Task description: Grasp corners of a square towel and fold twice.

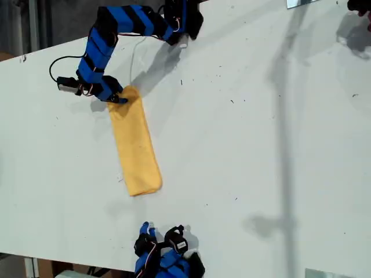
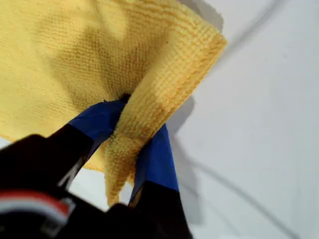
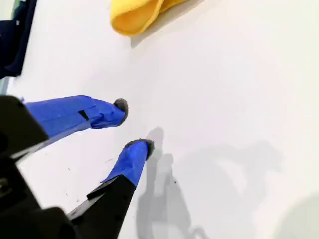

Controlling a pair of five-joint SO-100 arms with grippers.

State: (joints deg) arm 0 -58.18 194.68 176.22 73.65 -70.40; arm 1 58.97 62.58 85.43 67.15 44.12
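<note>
Your bench [image 1: 261, 145] is a wide white surface, bare apart from the towel [image 1: 135, 152] and the two arms. The towel lies on it as a long, narrow yellow strip, running from my first tool [image 1: 117, 97] toward my second tool [image 1: 148, 229]. One end sits right at my first tool; the other end stops short of my second tool, with open bench between them.

The first arm [image 1: 104, 46], blue and black, reaches in from the exterior view's top and bends down to that near end of the strip. In the first wrist view you see my first tool [image 2: 134, 132] clamped on the towel [image 2: 75, 55]: its two blue-taped fingers [image 2: 157, 159] pinch a bunched fold of the hemmed edge between them.

My second tool [image 3: 134, 124] hovers over bare bench with its tips apart and nothing between them. A rounded end of the towel [image 3: 134, 15] lies well beyond those tips.
</note>
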